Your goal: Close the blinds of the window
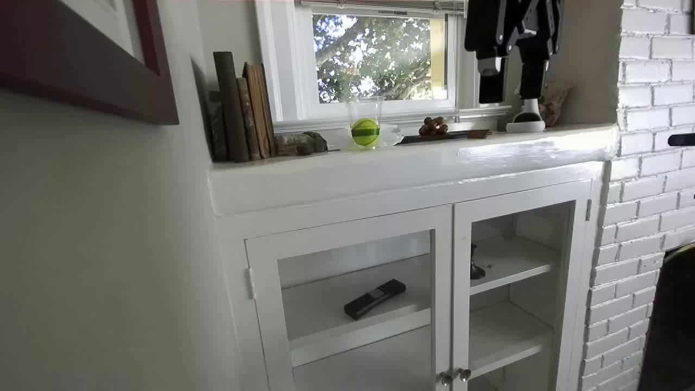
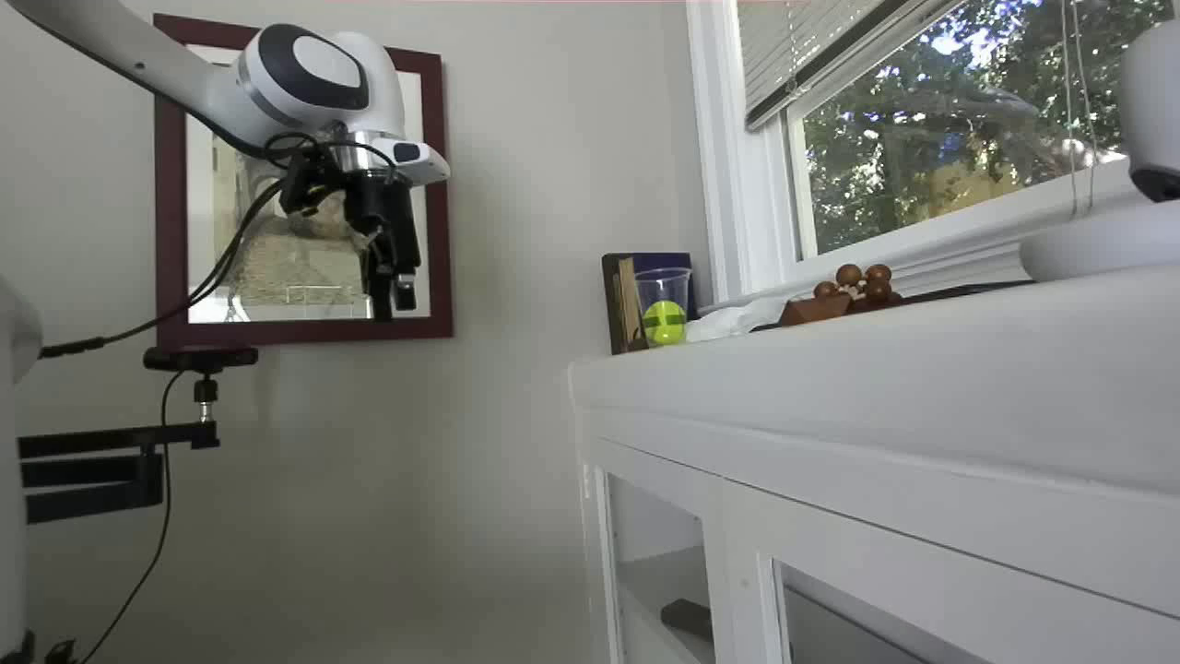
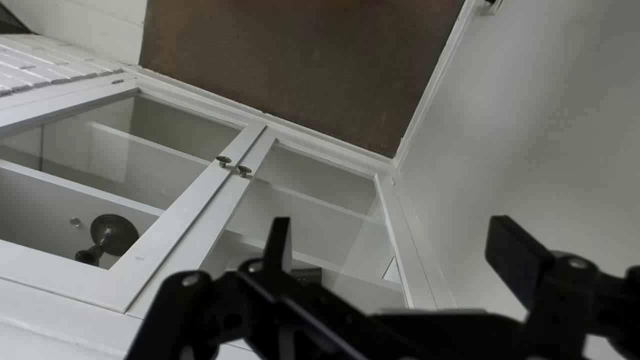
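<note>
Wrist view shows the gripper spread wide with nothing in it, pointed at the glass cabinet doors and the brown floor. The blinds are up at the top of the window, leaving the part below uncovered in both exterior views, and the gripper hangs well apart from them, so I'd say the job's not really started. Handling-wise, my guess is those thin slats are super light and bendy, easy to kink if you grab just one. I'd go for the bottom rail, which looks stiffer: pinch near the middle and draw it straight down so it doesn't go lopsided. The cords hanging in front of the window are another option, but they're skinny and probably slip easily. Can't tell if a catch holds the thing up, so go gentle. Watch the ledge too: glossy white paint, with old books, a clear cup with a green ball in it and a cluster of wooden balls on top; that cup would tip easily, I reckon. Room-wise it's a snug corner, white brick at one end of the ledge and a framed picture on the plain wall at the other.
</note>
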Available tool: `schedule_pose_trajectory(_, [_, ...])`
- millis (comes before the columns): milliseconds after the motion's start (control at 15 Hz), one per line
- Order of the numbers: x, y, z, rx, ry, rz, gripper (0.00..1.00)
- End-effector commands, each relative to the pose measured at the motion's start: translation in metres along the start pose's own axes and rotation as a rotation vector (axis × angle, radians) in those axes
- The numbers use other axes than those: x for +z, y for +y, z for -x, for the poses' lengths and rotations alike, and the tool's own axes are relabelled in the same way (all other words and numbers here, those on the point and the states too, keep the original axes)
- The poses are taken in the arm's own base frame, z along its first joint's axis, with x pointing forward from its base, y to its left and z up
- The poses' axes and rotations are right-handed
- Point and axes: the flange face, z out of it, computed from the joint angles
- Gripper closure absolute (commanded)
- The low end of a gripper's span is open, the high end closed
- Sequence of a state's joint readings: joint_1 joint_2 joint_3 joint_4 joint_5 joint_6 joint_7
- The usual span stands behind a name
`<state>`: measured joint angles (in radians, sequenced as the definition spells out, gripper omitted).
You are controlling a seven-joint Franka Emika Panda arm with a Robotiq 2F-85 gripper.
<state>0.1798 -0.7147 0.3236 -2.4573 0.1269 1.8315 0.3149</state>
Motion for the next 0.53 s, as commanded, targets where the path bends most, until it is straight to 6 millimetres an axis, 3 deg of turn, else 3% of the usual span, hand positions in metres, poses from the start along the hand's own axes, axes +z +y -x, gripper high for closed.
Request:
schedule_pose_trajectory(0, [-0.001,0.0,0.0,0.0,-0.001,0.0,0.0])
schedule_pose_trajectory(333, [-0.001,0.0,0.0,0.0,-0.001,0.0,0.0])
schedule_pose_trajectory(467, [-0.005,0.024,-0.013,0.094,0.033,0.036,0.0])
